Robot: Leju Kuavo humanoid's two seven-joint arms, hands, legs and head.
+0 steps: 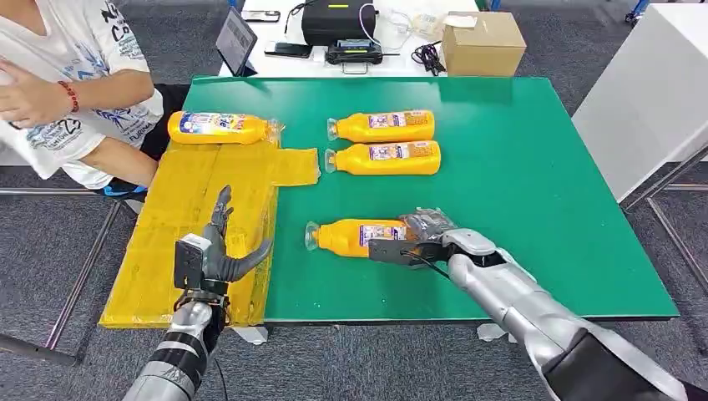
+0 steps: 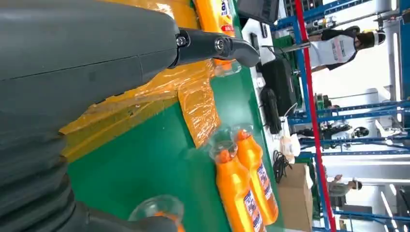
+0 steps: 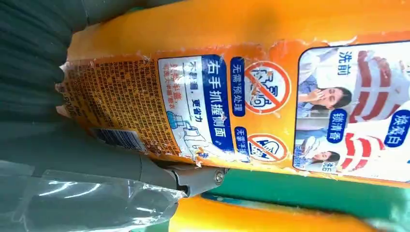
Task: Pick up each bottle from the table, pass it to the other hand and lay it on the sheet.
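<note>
Orange bottles are spread over a green table (image 1: pixel 534 209), which serves as the landmark. At its left edge a person (image 1: pixel 75 92) in a white shirt is seated, one arm resting by the far left corner. Along the table's left side a yellow sheet (image 1: pixel 179 225) is laid, its near end overhanging the front edge. One bottle, the sheet bottle (image 1: pixel 221 128), is seen lying flat on the sheet's far end, cap toward the table's middle. Above the sheet's near part the left hand (image 1: pixel 219 246) is held released, fingers spread and pointing away from the robot, nothing gripped; in the left wrist view a finger (image 2: pixel 212 46) is seen extended over the sheet. Near the table's centre, toward the back, a far bottle (image 1: pixel 382 125) and a middle bottle (image 1: pixel 384 157) are laid side by side, close and parallel, caps pointing toward the sheet. Nearer the front edge, a near bottle (image 1: pixel 355 236) lies flat on the green surface, cap toward the sheet. Its base end is covered by the right hand (image 1: pixel 422 238), whose fingers are wrapped around the body; in the right wrist view the label is seen pressed close against the palm, with a finger (image 3: pixel 159 176) under the bottle's edge. Behind the table's back edge a cardboard box (image 1: pixel 482 42) and black devices (image 1: pixel 338 25) are set on a white desk.
</note>
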